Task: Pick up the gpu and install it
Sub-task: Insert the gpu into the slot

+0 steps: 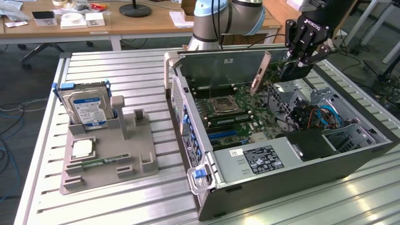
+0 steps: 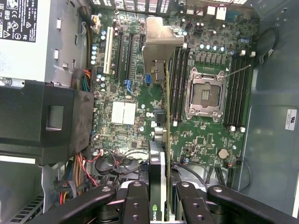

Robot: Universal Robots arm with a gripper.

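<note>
Evidently pickup is done and the install step is in hand; in the exterior view the black-fingered gripper (image 1: pixel 293 70) is clenched on the thin, black rectangular gpu (image 1: pixel 261 75), held upright over the far side of the open grey computer case (image 1: pixel 281 187); in the wrist view the gpu hangs edge-on above the green motherboard (image 2: pixel 205 135); seating seems to need its edge aligned with a long black slot (image 2: pixel 120 51).

Case (image 1: pixel 281 180) sat on desk (image 1: pixel 125 204), exterior view's right; fixture (image 1: pixel 109 159) with hard drive (image 1: pixel 87 105) at that view's left. gpu (image 1: pixel 259 75) hung above motherboard (image 1: pixel 231 112) inside case, in tool (image 1: pixel 292 70).
</note>
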